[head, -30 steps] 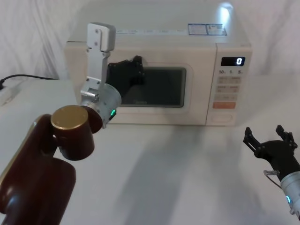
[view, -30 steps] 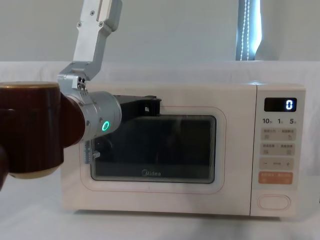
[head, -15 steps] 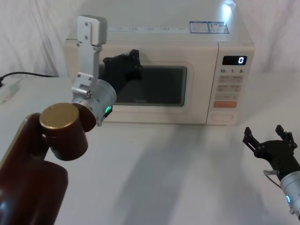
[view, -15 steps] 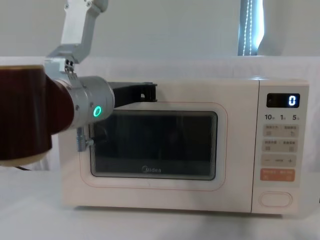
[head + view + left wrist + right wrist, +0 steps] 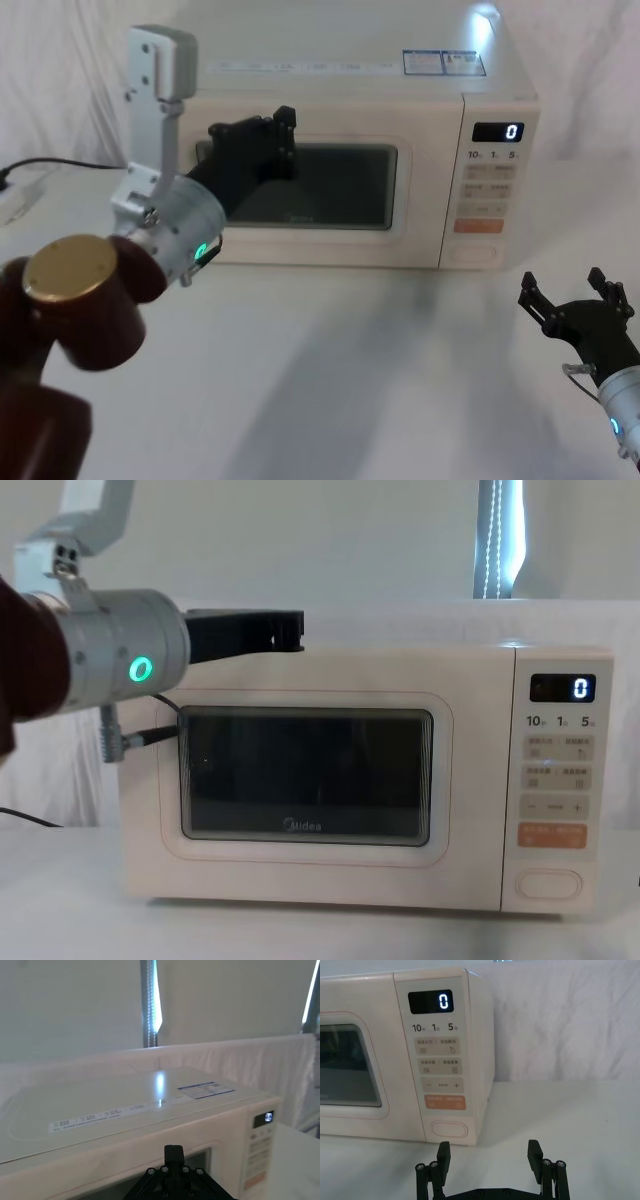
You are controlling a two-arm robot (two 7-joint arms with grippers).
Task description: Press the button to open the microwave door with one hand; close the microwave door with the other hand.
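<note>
- Standing at the far side of the white table (image 5: 330, 380), the microwave door (image 5: 310, 190) is sitting flush with the cream body, so it looks closed.
- Filling most of the front, the door is showing a dark window, and in the chest view the grey logo is lying on the lower part of the glass.
- At about 3 o'clock from the door, the control panel (image 5: 493, 185) is showing a lit "0" on its display (image 5: 431, 1001).
- At the bottom of that panel, near 6 o'clock from the orange key (image 5: 445, 1102), the button (image 5: 449, 1129) is lying untouched.
- The left gripper (image 5: 270, 135) is hanging in front of the upper left part of the door, near 11 o'clock from the window; its claw is shut.
- In the chest view this gripper (image 5: 275, 632) is reaching level with the top edge of the microwave, and I cannot tell if it is touching it.
- The right gripper (image 5: 575, 295) is staying low over the table, at about 5 o'clock from the button and well apart from it.
- Its claw (image 5: 489, 1152) is standing wide and is holding nothing.
</note>
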